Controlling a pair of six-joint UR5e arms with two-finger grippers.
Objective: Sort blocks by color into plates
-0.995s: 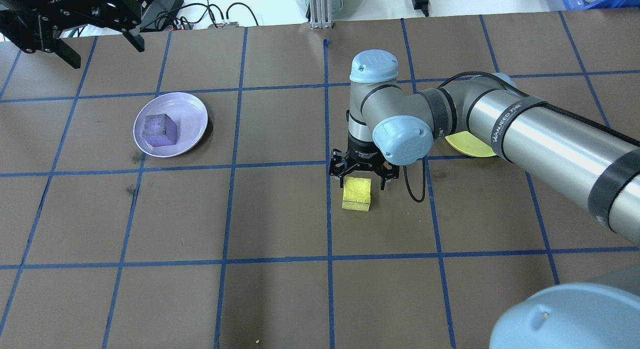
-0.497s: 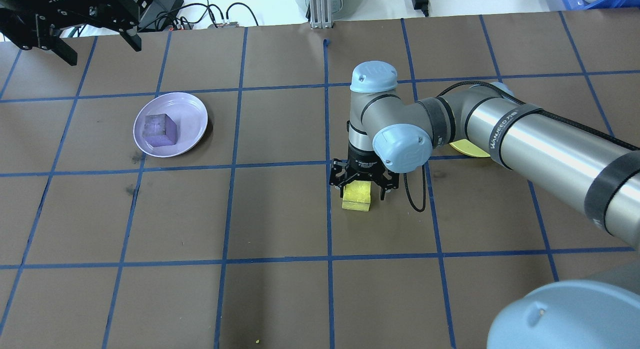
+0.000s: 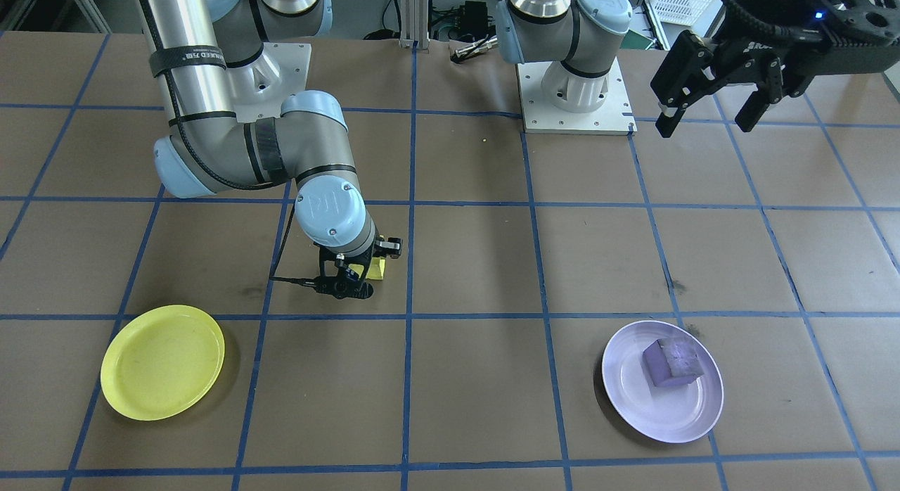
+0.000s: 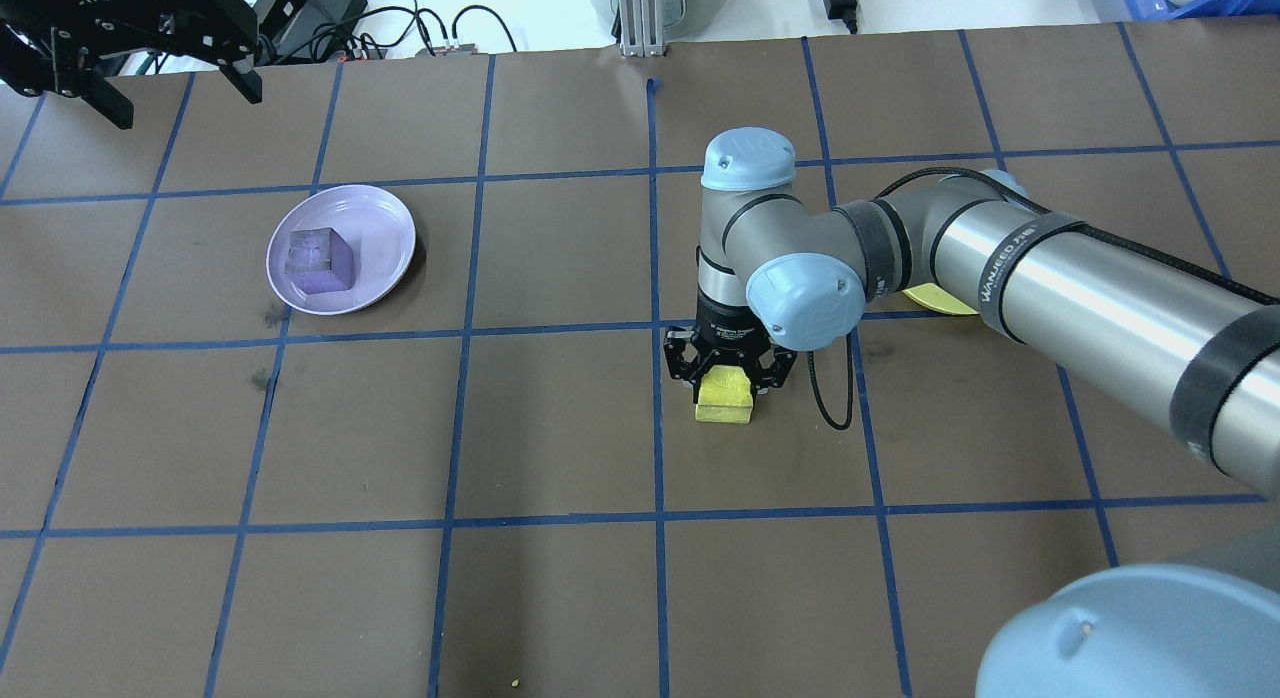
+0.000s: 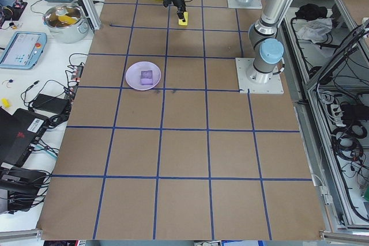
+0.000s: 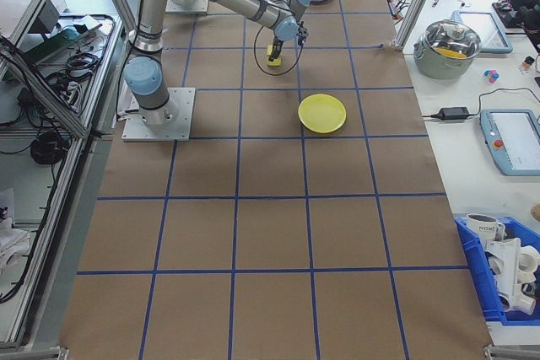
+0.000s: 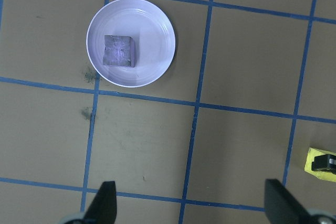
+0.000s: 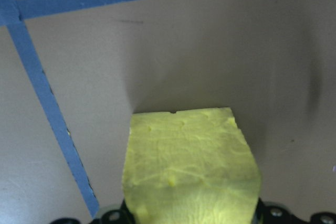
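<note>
Around the yellow plate [image 3: 162,362] bare table lies on every side; only the right arm [image 3: 232,153] rises nearby

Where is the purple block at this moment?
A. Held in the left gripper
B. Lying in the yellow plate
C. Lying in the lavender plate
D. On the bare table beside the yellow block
C: the purple block sits inside the lavender plate, while the left gripper hangs empty and open, far from it, and the yellow plate holds nothing.
</note>
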